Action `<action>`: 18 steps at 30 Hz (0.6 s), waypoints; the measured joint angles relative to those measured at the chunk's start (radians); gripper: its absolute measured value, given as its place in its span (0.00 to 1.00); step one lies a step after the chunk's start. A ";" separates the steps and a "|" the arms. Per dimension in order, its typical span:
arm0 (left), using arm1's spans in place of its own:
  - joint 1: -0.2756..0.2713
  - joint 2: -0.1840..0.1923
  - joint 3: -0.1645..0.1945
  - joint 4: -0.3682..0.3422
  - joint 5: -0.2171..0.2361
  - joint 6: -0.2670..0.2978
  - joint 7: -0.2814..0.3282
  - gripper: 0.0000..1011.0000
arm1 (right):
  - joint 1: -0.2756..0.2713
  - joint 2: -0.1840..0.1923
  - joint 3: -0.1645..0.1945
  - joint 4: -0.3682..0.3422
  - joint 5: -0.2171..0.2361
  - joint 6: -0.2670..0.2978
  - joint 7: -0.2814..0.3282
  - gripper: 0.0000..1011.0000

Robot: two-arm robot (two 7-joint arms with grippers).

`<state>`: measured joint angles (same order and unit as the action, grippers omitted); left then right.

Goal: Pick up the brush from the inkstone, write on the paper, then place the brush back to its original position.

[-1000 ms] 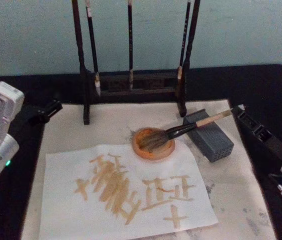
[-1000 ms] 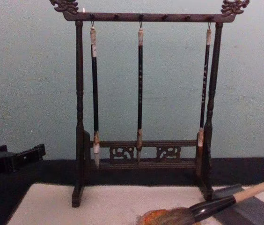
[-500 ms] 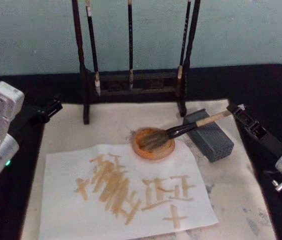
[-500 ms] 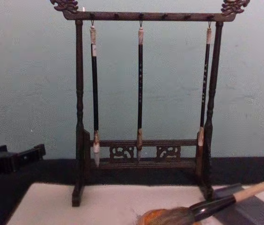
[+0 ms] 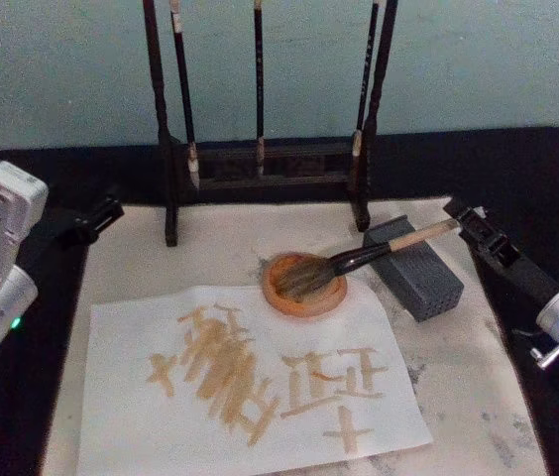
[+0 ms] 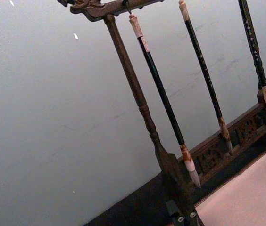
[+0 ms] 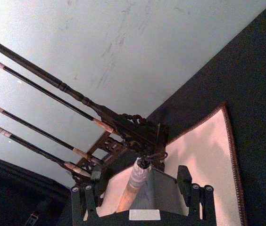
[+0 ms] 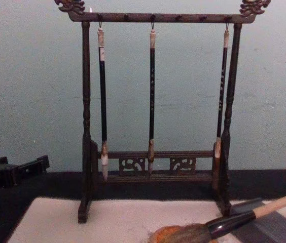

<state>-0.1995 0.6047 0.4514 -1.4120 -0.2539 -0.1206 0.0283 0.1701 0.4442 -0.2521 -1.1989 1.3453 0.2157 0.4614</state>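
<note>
The brush (image 5: pixel 359 258) lies with its bushy head in the orange inkstone (image 5: pixel 304 286) and its tan handle propped on a grey block (image 5: pixel 416 268). My right gripper (image 5: pixel 466 220) is at the handle's far end, open. In the right wrist view the handle's end (image 7: pixel 134 181) sits between the two spread fingers (image 7: pixel 195 190), neither pressing on it. The paper (image 5: pixel 131 342) lies in front of the inkstone and carries tan brush strokes. My left gripper (image 5: pixel 93 220) hangs at the mat's left edge, away from everything. The chest view shows the brush (image 8: pixel 229 223) low at the right.
A dark wooden rack (image 5: pixel 170 149) with three thin hanging brushes stands behind the inkstone. A beige felt mat (image 5: pixel 468 387) lies under the paper on the black table. The grey block sits between the inkstone and my right gripper.
My right arm has moved slightly forward along the mat's right edge. The brush, inkstone and left arm have stayed where they were.
</note>
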 joint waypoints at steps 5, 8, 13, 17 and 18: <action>0.000 0.000 0.000 0.000 0.000 0.000 0.000 0.99 | 0.019 -0.003 -0.015 0.026 0.016 0.005 0.016 1.00; 0.000 0.000 0.000 0.000 0.000 0.000 0.000 0.99 | 0.027 -0.004 -0.024 0.038 0.024 0.007 0.022 1.00; 0.000 0.000 0.000 0.000 0.000 0.000 0.000 0.99 | 0.044 -0.007 -0.039 0.065 0.041 0.014 0.036 1.00; 0.000 0.000 0.000 0.000 0.000 0.000 0.000 0.99 | 0.057 -0.011 -0.048 0.086 0.055 0.020 0.043 1.00; 0.000 0.000 0.000 0.000 0.000 0.000 0.000 0.99 | 0.059 -0.011 -0.050 0.089 0.057 0.020 0.045 1.00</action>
<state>-0.1996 0.6047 0.4514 -1.4120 -0.2539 -0.1205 0.0283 0.2290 0.4329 -0.3021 -1.1102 1.4028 0.2359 0.5060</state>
